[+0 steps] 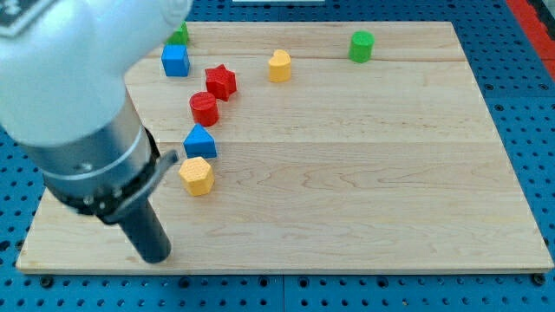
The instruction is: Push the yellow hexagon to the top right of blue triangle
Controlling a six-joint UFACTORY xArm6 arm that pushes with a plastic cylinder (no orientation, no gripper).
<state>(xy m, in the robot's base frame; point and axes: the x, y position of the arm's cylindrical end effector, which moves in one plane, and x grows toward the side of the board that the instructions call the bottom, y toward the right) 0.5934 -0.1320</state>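
Tip (156, 256) on counter (364, 173) near-left of yellow hexagon (197, 176), apart; hexagon just near blue triangle (200, 141); no claw, no containers seen

Yellow hexagon (197, 176) just below blue triangle (200, 141)

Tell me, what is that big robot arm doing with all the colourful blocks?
It is a pushing game. The arm ends in a dark rod, and my tip rests on the wooden board, to the lower left of the yellow hexagon and not touching it. The hexagon sits just below the blue triangle; it is meant to end up at the triangle's upper right, so that push is not done. The other blocks lie further toward the view's top.
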